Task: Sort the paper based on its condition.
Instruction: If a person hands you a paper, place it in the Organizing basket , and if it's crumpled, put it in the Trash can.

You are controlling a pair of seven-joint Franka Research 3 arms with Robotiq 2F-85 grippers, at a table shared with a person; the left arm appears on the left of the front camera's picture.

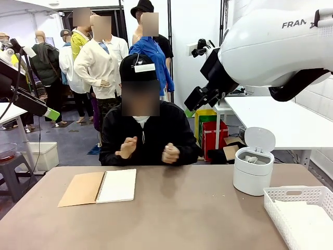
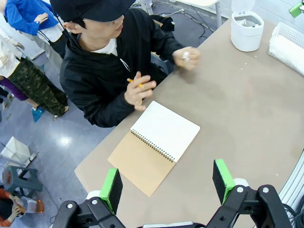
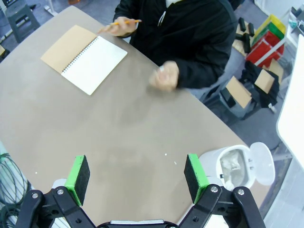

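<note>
Front view sets a brown table [image 1: 182, 213] between the robot and a seated person [image 1: 148, 133] in a black jacket, and on it lies an open spiral notebook [image 1: 99, 186], the mark for everything else. Well apart from the notebook toward the robot's right, at the near corner, sits a white slatted basket [image 1: 291, 195] holding what look like flat white sheets [image 1: 307, 221]. Between basket and notebook, farther back, stands a white bin [image 1: 253, 174] with its lid tipped up and crumpled paper [image 3: 231, 164] inside. Both grippers hang high and empty. The left gripper [image 2: 167, 183] has its green pads spread wide above the notebook's near edge, and the right gripper [image 3: 137, 176] is just as wide over bare table on the notebook's bin side. At the far table edge, past the notebook's bin-side corner, the person's fisted hand [image 3: 165, 78] closes around a small paper wad [image 2: 185, 57]. The other hand [image 2: 138, 88] holds a pencil [image 2: 130, 80] just beyond the notebook's far edge. The wad lies straight ahead of the right gripper across open table, so that arm looks the nearer one. The wad is roughly round, so no long axis needs matching. The person's fingers around it are likely the only obstacle.
</note>
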